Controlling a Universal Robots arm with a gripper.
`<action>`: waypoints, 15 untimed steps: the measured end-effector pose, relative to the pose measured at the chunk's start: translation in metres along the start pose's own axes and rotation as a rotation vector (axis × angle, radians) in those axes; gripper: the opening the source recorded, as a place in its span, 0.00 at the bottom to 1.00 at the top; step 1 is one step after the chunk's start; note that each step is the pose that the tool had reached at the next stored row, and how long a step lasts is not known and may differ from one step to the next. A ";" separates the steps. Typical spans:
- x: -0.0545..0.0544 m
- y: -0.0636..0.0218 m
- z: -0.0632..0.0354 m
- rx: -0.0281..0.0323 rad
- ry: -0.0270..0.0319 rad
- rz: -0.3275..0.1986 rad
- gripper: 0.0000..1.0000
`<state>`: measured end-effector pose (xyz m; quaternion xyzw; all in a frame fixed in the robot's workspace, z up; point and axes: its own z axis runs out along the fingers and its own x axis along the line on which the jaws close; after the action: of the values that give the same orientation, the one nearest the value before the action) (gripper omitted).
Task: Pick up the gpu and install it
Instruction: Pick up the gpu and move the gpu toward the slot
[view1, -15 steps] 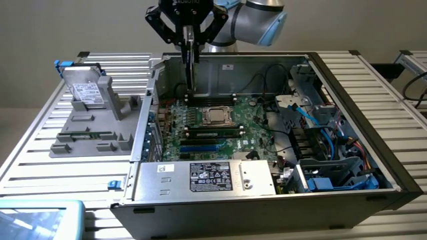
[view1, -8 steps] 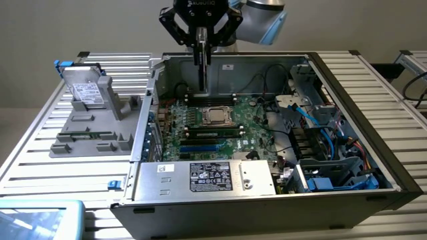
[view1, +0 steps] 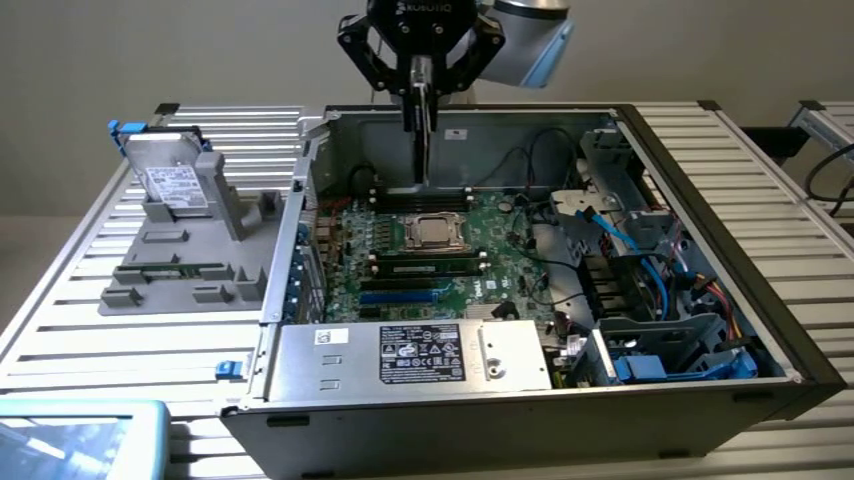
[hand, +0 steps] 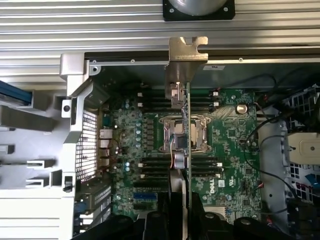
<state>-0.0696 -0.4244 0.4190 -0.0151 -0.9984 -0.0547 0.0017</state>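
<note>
Your black jaws (view1: 422, 88) gripped the gpu (view1: 423, 140), a flat dark card with a silver metal end bracket. It hung upright, edge-down, over the green motherboard (view1: 447, 255) inside the open grey metal computer case (view1: 694, 190). Pickup looked done; installing called for squaring its edge to a slot.

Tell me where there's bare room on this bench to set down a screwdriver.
Bare slatted table lies on the exterior view's right of the computer case, and a strip on the camera side of the grey fixture. Inside the case it is crowded: motherboard, blue cables, and the pincer holding the gpu above.
</note>
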 end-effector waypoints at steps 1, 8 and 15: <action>-0.002 -0.0006 -0.0001 0.0003 0.0046 0.001 0.28; -0.025 -0.0075 -0.0006 0.0004 0.0190 0.002 0.28; -0.034 -0.0108 -0.0005 0.0001 0.0191 0.002 0.28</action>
<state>-0.0363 -0.4362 0.4181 -0.0156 -0.9983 -0.0548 0.0113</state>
